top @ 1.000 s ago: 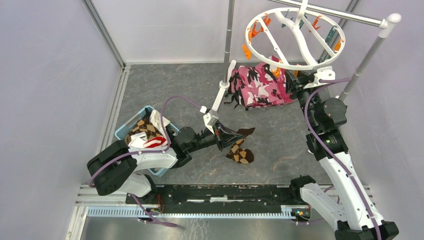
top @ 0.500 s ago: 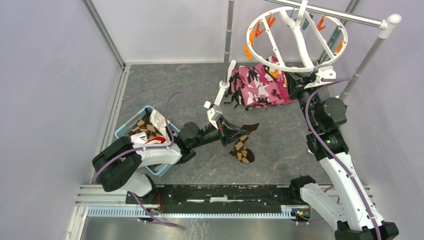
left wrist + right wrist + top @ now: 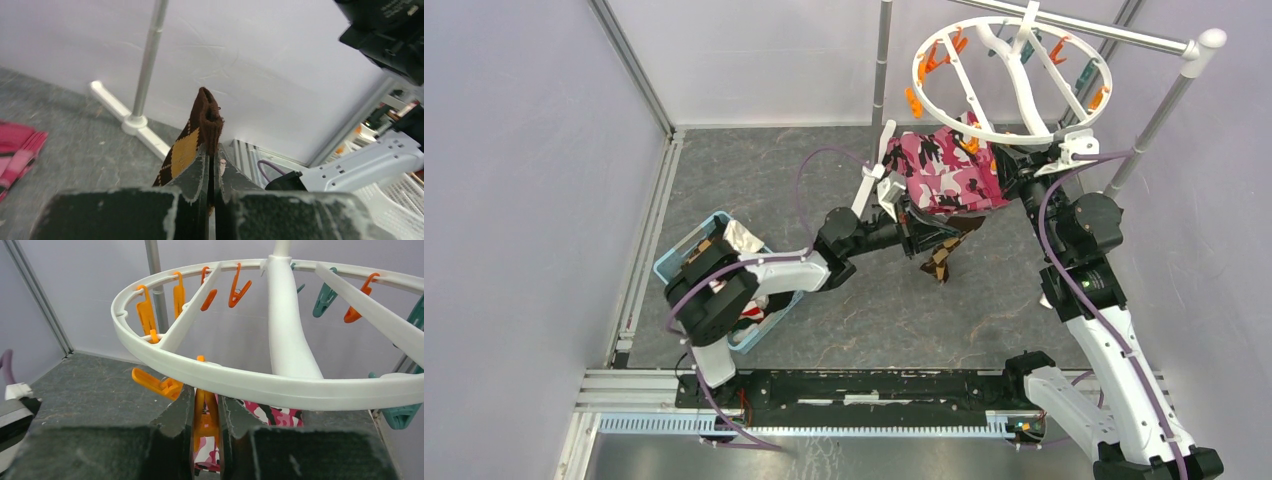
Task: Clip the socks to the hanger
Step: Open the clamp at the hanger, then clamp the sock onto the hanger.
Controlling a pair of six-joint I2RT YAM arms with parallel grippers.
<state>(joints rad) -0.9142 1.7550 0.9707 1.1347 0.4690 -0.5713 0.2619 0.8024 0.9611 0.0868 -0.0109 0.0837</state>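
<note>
The left claw [image 3: 212,167] is clamped tight on one end of a brown argyle sock [image 3: 199,134], holding it just beside the camouflage cloth [image 3: 949,175] that lies on the counter [image 3: 824,330]. The right claw [image 3: 206,407] pinches an orange clothespin [image 3: 205,416] under the near rim of the round white hanger [image 3: 280,386], which hangs from the silver rail [image 3: 1114,32].

your top cam sits high behind both arm bases, looking down & fwd over the whole table [image 3: 774,180], both arms in frame. left wrist cam rides behind the left gripper [image 3: 211,162], v close, looking along it past the argyle sock [image 3: 202,120] to a wall. right wrist cam, also close, looks slightly down past the right gripper [image 3: 206,407] & its orange clothespin [image 3: 205,422] at the hanger [image 3: 280,385]. top & right share hanger + camo cloth [image 3: 257,411]; top & left share the sock.
</note>
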